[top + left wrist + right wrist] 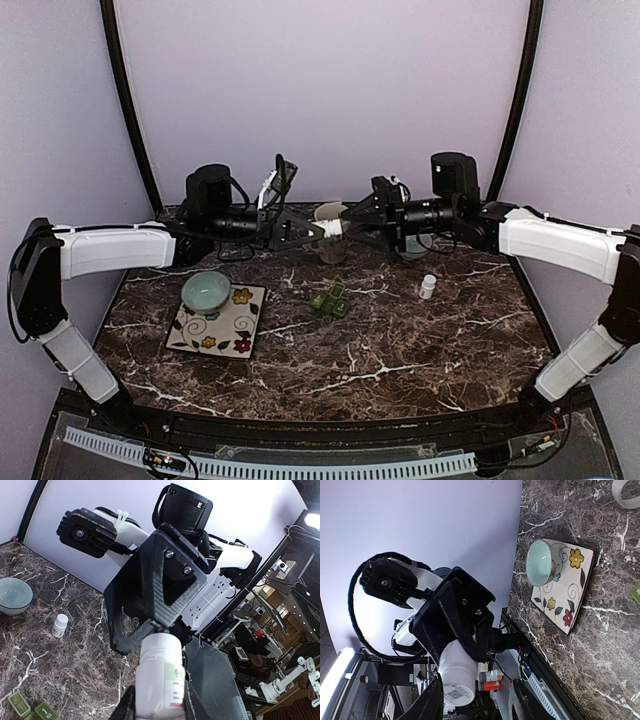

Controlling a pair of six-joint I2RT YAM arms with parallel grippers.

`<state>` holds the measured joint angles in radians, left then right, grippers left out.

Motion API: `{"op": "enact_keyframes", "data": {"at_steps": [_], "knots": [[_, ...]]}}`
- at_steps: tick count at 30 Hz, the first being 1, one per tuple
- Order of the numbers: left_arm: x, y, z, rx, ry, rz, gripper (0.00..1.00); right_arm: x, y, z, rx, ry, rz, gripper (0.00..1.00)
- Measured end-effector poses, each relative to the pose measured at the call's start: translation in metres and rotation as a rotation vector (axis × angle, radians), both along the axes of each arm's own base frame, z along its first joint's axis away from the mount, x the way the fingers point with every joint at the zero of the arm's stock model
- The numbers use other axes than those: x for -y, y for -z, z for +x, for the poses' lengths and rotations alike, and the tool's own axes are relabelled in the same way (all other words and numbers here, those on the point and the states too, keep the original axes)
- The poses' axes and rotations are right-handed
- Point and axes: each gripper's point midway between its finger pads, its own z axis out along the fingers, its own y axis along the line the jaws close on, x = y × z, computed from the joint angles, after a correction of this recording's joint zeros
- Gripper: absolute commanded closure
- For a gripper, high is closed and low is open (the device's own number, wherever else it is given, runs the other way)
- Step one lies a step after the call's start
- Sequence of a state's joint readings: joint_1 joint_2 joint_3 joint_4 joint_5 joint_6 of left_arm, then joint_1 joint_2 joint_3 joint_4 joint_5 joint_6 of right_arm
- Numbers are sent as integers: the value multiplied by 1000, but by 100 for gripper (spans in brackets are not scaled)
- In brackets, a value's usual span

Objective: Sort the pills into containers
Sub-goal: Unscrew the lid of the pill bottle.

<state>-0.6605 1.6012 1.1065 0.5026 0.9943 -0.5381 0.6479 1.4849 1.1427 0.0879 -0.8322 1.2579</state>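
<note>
A white pill bottle (334,228) is held in the air at the back centre, between both grippers. My left gripper (160,705) is shut on the bottle's body (160,680). My right gripper (475,700) is open around the bottle's other end (457,677), with a gap on one side. The dark green pill box (331,300) lies on the marble table, in front of and below the grippers, and shows at the bottom edge of the left wrist view (30,709). A small white bottle (428,287) stands to its right and also shows in the left wrist view (60,625).
A pale green bowl (206,290) sits on a flowered square plate (225,330) at the left, both also in the right wrist view (542,562). A brown mug (332,250) stands behind the pill box. A greyish bowl (12,596) stands near the right arm.
</note>
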Motion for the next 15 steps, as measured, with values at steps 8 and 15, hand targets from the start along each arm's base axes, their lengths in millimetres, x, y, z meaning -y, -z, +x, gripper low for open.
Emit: {"op": "enact_keyframes", "data": {"at_steps": [8, 15], "knots": [[3, 14, 4, -26, 1, 30, 100, -3, -16, 1, 27, -11, 39, 57], [4, 13, 5, -27, 2, 33, 100, -5, -14, -1, 19, -26, 38, 57]]}}
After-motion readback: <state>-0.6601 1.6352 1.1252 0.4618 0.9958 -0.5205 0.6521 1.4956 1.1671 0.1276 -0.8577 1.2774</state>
